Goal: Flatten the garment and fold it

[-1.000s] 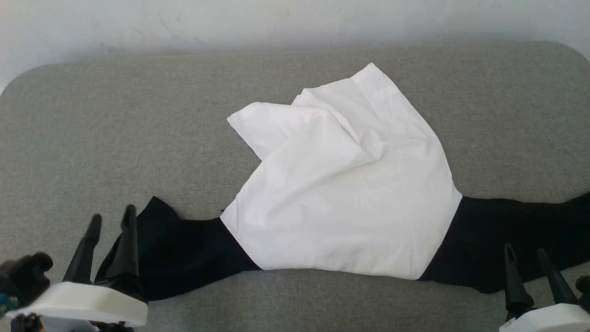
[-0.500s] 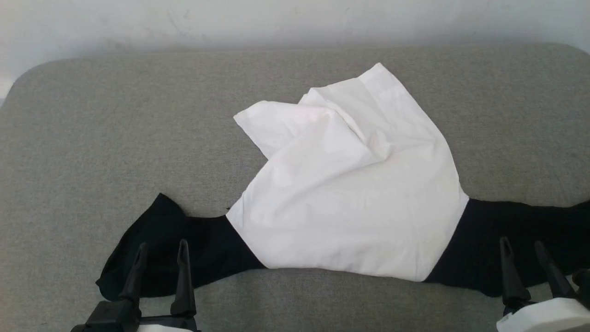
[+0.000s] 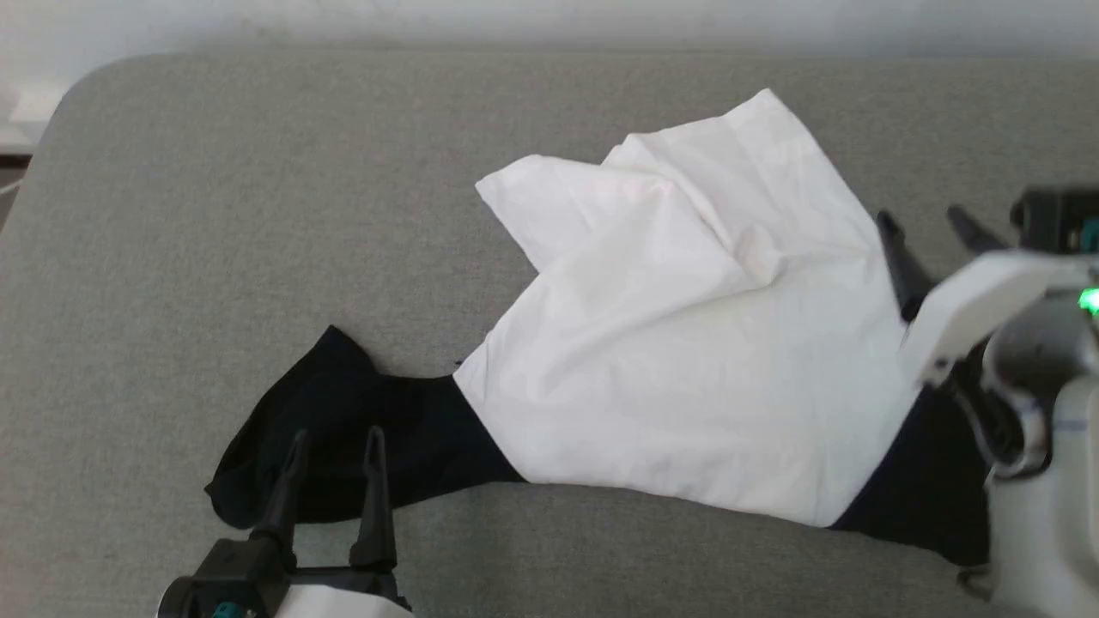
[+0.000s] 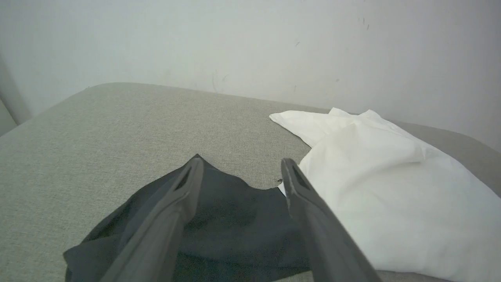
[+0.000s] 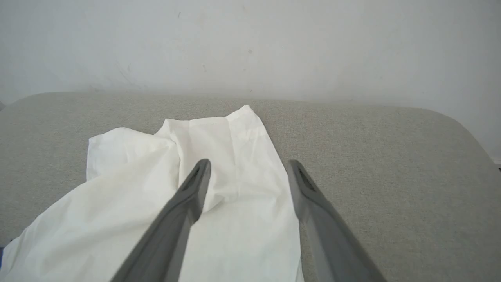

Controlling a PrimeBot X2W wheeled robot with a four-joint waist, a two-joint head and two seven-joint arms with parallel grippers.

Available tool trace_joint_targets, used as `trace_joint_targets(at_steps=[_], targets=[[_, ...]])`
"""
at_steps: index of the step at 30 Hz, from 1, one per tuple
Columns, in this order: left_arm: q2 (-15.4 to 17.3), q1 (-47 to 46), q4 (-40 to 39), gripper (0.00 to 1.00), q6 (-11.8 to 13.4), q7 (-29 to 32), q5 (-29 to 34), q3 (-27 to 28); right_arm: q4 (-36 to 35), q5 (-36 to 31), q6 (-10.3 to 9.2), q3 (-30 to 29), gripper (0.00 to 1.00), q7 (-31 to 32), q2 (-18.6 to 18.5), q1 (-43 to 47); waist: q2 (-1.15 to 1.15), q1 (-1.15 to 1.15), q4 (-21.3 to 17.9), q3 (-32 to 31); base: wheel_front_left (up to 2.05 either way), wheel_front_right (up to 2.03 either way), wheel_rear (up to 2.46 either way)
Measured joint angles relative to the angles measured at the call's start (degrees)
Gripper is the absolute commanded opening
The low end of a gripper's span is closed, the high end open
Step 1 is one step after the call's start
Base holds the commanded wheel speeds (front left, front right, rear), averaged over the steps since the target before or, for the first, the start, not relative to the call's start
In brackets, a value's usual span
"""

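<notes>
- Left gripper, two long dark fingers on a white wrist block: at the near edge of the head view, lower left. Jaws stand wide apart with nothing between them. The fingertips lie over the black cloth of the left sleeve, held clear of it.
- Garment, a thin soft white shirt with long black sleeves: spread crosswise on the surface, sleeves nearest the robot, white body reaching away from it.
- Left sleeve, black: short and bunched, ending in a pointed corner on the side away from the robot. In the left wrist view it lies beneath and between the fingers.
- Right sleeve, black: runs from the white body toward the right edge of the head view, partly hidden behind the right arm.
- White body: lies mostly flat near the sleeves, lightly creased, rumpled farther back.
- Right gripper, the same dark fingers on a white block: farther out, beside the right edge of the white body. Jaws wide apart, holding nothing. In the right wrist view one finger lies over white cloth, the other over bare surface.
- Flap, white: the far part of the body, folded over itself, with a second point of cloth beyond it.
- Padded surface, grey woven fabric with rounded corners: bears the garment.
- Wall, pale and plain: behind the surface's far edge.
</notes>
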Motion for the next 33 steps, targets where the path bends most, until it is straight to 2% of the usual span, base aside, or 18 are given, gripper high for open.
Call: trace_joint_targets(at_steps=[5,8,12,17,23,24,25,26,33], targets=[[-0.36,-1.59,0.56,1.00,-0.92,-0.33,-0.71,-0.99,6.60,-4.68,0.01,-1.63,1.00,11.07,-3.45,-9.31,0.00,0.00,2.14,2.23,0.00,0.00,0.00],[-0.45,-2.22,1.01,1.00,-1.25,-0.33,-1.07,-1.07,11.27,-5.25,0.01,-0.42,1.00,19.59,-5.97,-11.27,0.00,0.00,3.47,3.66,0.00,0.00,0.00],[-0.51,-2.93,1.72,1.00,-2.10,-0.33,-1.53,-1.47,15.07,-4.89,0.01,-0.33,1.00,29.28,-6.57,-12.51,0.00,0.00,4.96,5.70,0.00,0.00,0.00],[-0.76,-4.85,2.43,1.00,-3.41,-0.34,-1.64,-2.44,16.49,-5.34,0.01,0.30,1.00,30.53,-7.64,-13.78,0.00,0.00,6.74,8.06,0.00,0.00,0.00],[-1.13,-6.48,3.98,1.00,-4.10,-0.37,-2.45,-3.11,18.23,-7.17,0.01,-0.30,1.00,26.40,-8.44,-14.00,0.00,-0.01,9.18,10.24,0.00,0.00,0.00],[-1.22,-6.60,4.14,1.00,-4.41,-0.38,-2.53,-3.09,18.35,-7.48,0.01,-0.35,0.54,25.38,-8.69,-14.21,0.00,-0.01,9.54,10.51,0.00,0.00,0.00],[-1.29,-6.68,4.24,1.00,-4.46,-0.38,-2.56,-3.09,18.47,-7.55,0.01,-0.47,0.29,24.39,-8.80,-14.50,0.00,-0.01,9.86,10.78,0.00,0.00,0.00],[-1.34,-6.72,4.27,1.00,-4.48,-0.38,-2.56,-3.07,18.67,-7.55,0.01,-0.52,0.00,23.50,-8.87,-14.85,0.00,-0.01,10.13,11.04,0.00,0.00,0.00],[-1.90,-6.76,4.46,1.00,-5.11,-0.38,-2.96,-2.89,18.74,-7.40,0.01,-0.03,0.00,20.37,-10.24,-18.70,0.00,0.00,10.73,12.15,0.00,0.00,0.00]])
